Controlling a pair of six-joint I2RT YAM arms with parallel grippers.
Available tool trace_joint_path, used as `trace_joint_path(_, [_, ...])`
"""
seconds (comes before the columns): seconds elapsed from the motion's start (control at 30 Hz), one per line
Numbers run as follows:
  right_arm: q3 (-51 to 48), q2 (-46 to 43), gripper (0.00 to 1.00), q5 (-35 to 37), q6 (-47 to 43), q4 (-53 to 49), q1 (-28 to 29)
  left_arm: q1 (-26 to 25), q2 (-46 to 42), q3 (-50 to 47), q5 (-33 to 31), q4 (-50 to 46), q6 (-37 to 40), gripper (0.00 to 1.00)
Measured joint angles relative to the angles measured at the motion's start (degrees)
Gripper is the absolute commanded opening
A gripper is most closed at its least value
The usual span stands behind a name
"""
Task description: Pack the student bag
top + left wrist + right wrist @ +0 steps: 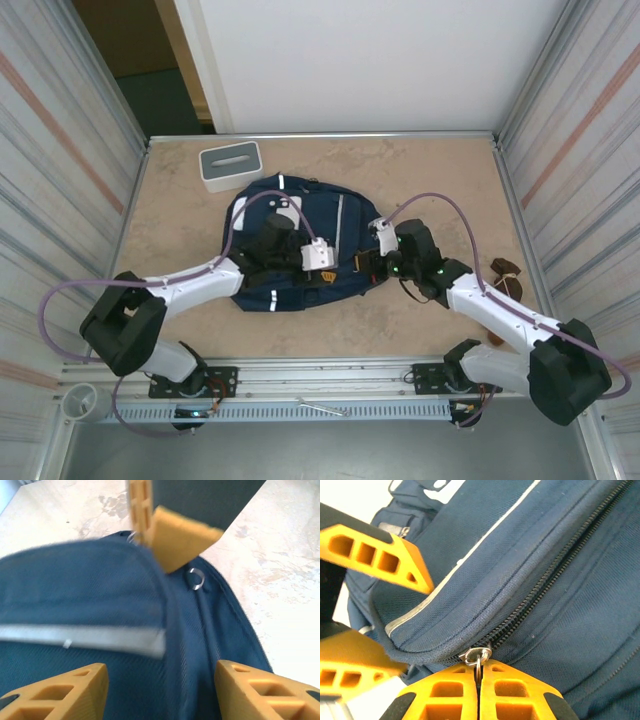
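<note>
Student bag lies flat, front up, in the middle of the table. At its near-right edge the right gripper is pinched tight on the zipper pull (just the little metal ring). From the other side the left arm stretches in low, left gripper fingers apart above the navy fabric.

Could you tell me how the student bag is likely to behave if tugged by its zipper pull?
Probably floppy: the student bag lies flat, its fabric folded in a soft ridge beside the zipper. It looks nearly empty, so likely light; a tug from the right gripper, shut on the zipper pull, might drag it along.
</note>
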Motion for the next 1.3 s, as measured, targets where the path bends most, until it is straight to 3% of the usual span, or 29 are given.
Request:
trace_joint_path(0.07, [0.33, 0.00, 0.00, 0.04, -0.02, -0.13, 1.16, -1.92, 0.13, 1.09, -2.23, -0.22, 0.44, 0.54])
trace_joint_path(0.23, [0.59, 0.00, 0.00, 0.22, -0.26, -0.76, 2.01, -2.69, 0.74, 2.21, -5.62, -0.42, 1.64, 0.23])
trace_joint_path(0.33, [0.59, 0.00, 0.00, -0.46, -1.27, -1.44, 0.81, -2.56, 0.79, 2.21, -5.79, -0.59, 2.43, 0.16])
trace_joint_path(0.63, [6.64, 5.27, 0.00, -12.02, -2.84, -6.16, -7.74, 3.56, -1.90, 0.26, 6.16, 0.22, 2.29, 0.16])
trace_joint_path(0.93, [12.28, 13.07, 0.00, -13.16, -2.73, -10.69, -10.14, 7.78, -3.08, -3.54, 12.63, 2.73, 2.05, 0.17])
trace_joint_path(1.13, [12.44, 12.17, 0.00, -13.35, -2.97, -12.74, -11.17, 7.87, -3.06, -3.63, 14.19, 3.13, 1.25, 0.18])
trace_joint_path(1.3, [10.69, 5.97, 0.00, -13.49, -3.89, -14.38, -12.20, 6.86, -1.79, -2.23, 16.13, 3.21, 1.25, 0.18])
